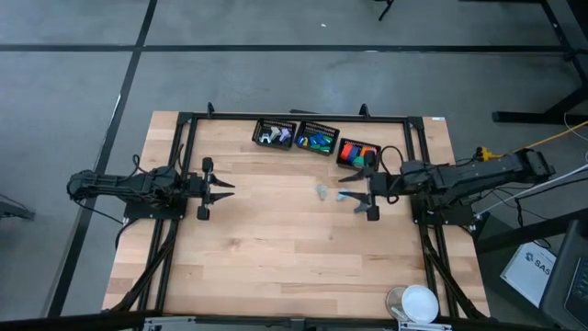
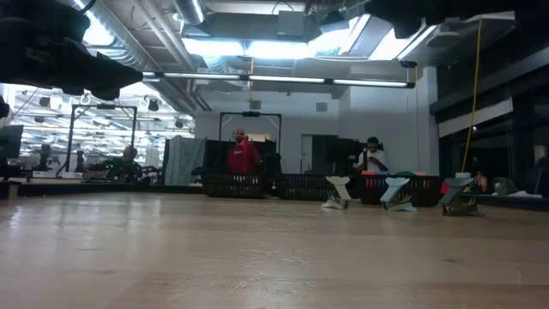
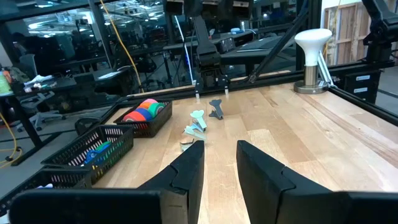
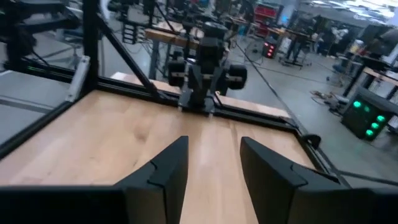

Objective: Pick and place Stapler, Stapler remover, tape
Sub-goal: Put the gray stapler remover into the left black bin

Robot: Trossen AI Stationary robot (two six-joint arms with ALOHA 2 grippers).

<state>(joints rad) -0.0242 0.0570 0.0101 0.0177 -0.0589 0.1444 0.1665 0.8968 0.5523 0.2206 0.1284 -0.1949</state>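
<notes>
While both arms hover over the worktop [image 1: 276,248], the right end effector [image 1: 357,193] sits released at center right, 2 pastel claw pieces [image 1: 321,191] just beside it; the left end effector [image 1: 223,188] is released too; the tape [image 1: 315,141] fills the right basket [image 1: 317,130] at upper center.

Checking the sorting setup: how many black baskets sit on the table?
3, in a row along the table's far edge: left basket, middle basket, right basket nearest the right arm.
</notes>
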